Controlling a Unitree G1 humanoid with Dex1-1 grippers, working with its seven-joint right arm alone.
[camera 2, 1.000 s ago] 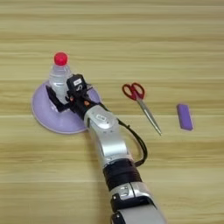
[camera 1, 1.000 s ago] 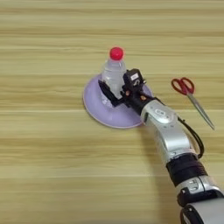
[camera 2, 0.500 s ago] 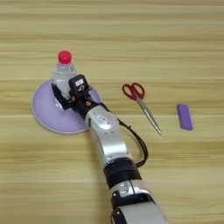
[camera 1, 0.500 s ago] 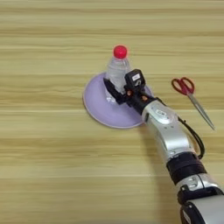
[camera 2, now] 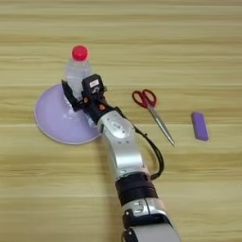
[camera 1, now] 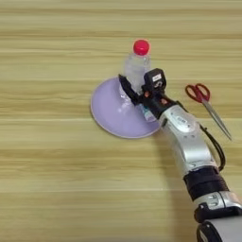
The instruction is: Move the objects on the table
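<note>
Left eye view: fingers (camera 1: 133, 93) grip bottle (camera 1: 136, 66) upright just above purple plate (camera 1: 108, 113).

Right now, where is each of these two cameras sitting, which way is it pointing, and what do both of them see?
Left eye view: on the robot's head, looking down on the table; the right forearm comes up from the bottom right, its tool holding the bottle just above the purple plate.
Right eye view: same head, slightly further right, also looking down; it alone shows the purple block.
Shared: bottle, plate, scissors, forearm and tool.
</note>
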